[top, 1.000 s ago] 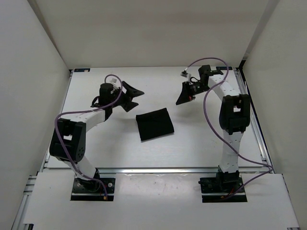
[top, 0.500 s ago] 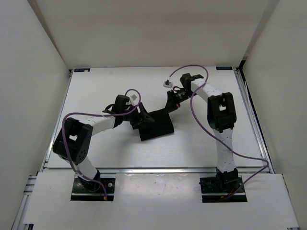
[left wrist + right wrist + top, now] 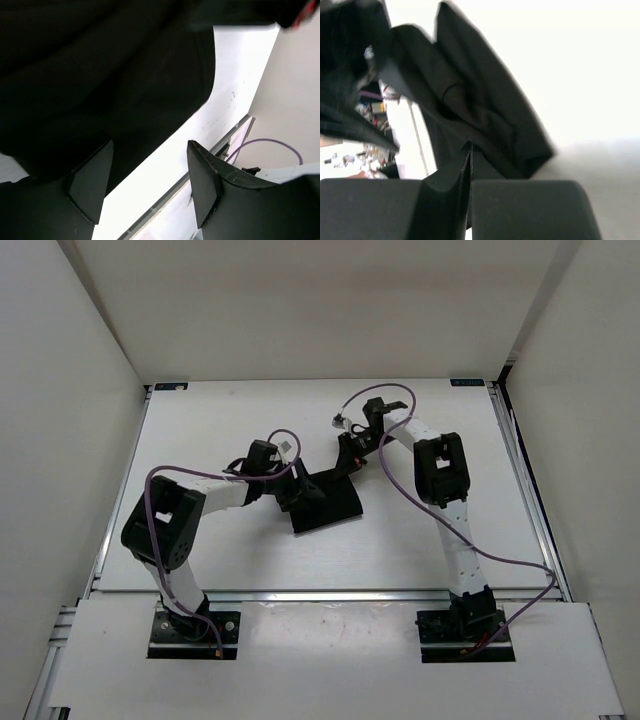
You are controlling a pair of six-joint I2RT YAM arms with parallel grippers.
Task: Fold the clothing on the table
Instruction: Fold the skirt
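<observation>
Gripping for the fold: your right hand (image 3: 468, 146) pinches the clothing (image 3: 330, 508); close the wide left hand (image 3: 150, 145) on its edge.

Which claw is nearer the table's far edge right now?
Right. The right claw is shut at the cloth's far edge, closer to the back of the table. The left claw is at the cloth's left side, further toward the front.
</observation>
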